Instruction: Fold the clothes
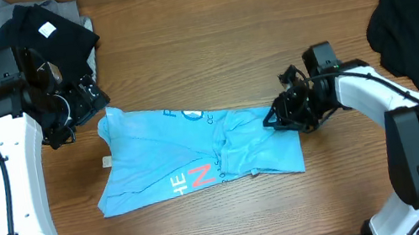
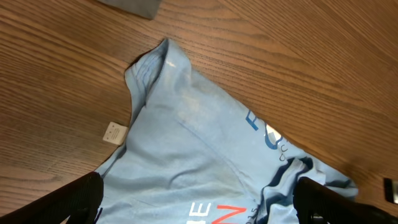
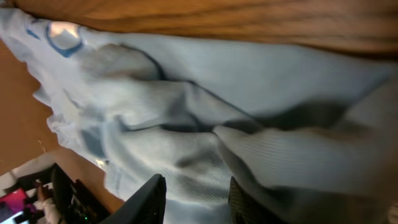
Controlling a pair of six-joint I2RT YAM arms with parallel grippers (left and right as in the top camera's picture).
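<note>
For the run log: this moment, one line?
T-shirt: rumpled on table | left fingers: open, well above table | right fingers: at edge

Light blue T-shirt [image 1: 154, 144], white and coral-red letters [image 1: 190, 180].

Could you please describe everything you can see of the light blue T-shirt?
The light blue T-shirt looks like soft cotton. It lies partly folded and rumpled on the wooden table, its long side running left to right. White and coral-red letters show near its lower edge in the overhead view, and blue print near its upper edge. A small white tag lies at its left edge. The right gripper sits at its right edge with fingers apart; contact is unclear.
</note>
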